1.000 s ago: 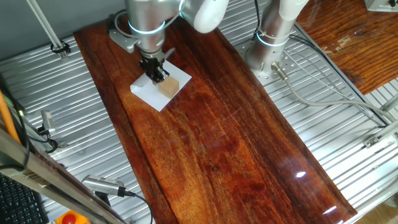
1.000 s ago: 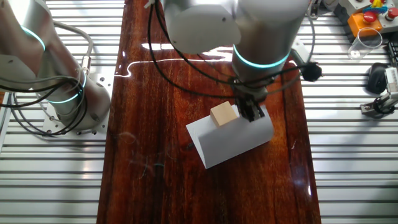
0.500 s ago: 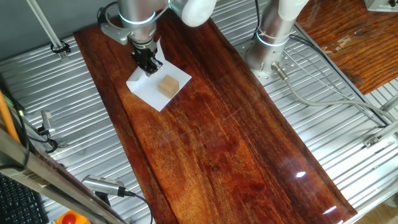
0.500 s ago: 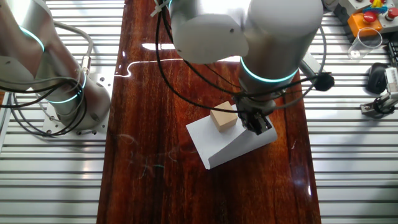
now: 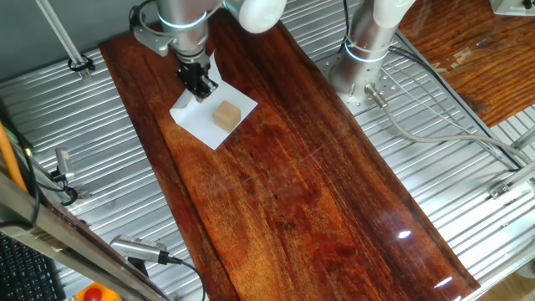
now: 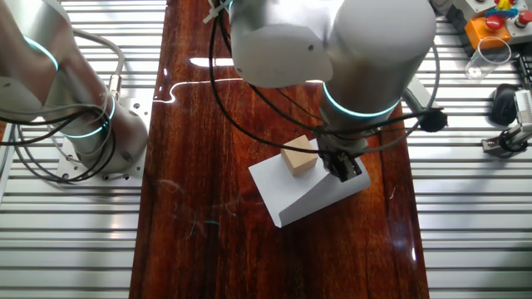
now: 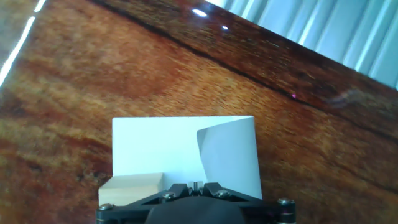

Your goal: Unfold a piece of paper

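Tool (image 6: 342, 166) barely moved, pinching raised paper (image 6: 312, 193) flap, block (image 6: 299, 156) beside

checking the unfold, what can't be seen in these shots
- Pincer tips: in the hand view they show closed together at lower centre; whether they pinch the paper is unclear.
- Wooden block: partly covered by the gripper in the hand view.
- Paper's far edge: the arm hides it in one fixed view.
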### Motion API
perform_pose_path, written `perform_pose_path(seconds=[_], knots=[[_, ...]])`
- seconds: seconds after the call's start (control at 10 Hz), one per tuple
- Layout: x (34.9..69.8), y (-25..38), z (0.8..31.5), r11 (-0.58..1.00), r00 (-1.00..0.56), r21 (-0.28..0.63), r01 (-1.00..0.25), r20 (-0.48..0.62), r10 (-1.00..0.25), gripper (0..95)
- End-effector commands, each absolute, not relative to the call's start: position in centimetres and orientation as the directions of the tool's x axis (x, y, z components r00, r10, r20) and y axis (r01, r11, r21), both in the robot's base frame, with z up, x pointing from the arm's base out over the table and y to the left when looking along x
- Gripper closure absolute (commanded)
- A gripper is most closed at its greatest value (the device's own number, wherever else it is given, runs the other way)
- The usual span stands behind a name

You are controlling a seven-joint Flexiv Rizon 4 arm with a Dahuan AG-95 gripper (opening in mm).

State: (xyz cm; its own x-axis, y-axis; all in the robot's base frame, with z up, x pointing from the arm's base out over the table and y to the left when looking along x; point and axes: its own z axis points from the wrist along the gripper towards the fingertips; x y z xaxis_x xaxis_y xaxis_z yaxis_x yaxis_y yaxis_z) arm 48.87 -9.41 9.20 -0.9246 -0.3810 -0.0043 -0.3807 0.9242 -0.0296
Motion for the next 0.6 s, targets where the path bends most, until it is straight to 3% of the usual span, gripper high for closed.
perform_pose_path(seconds=[0.1,0.6], knots=[[49.0,-11.2,9.4,0.914,-0.915,-0.037,-0.403,-0.001,-0.404,95.0],[49.4,-18.3,9.7,0.852,-0.853,-0.045,-0.521,-0.007,-0.522,95.0]])
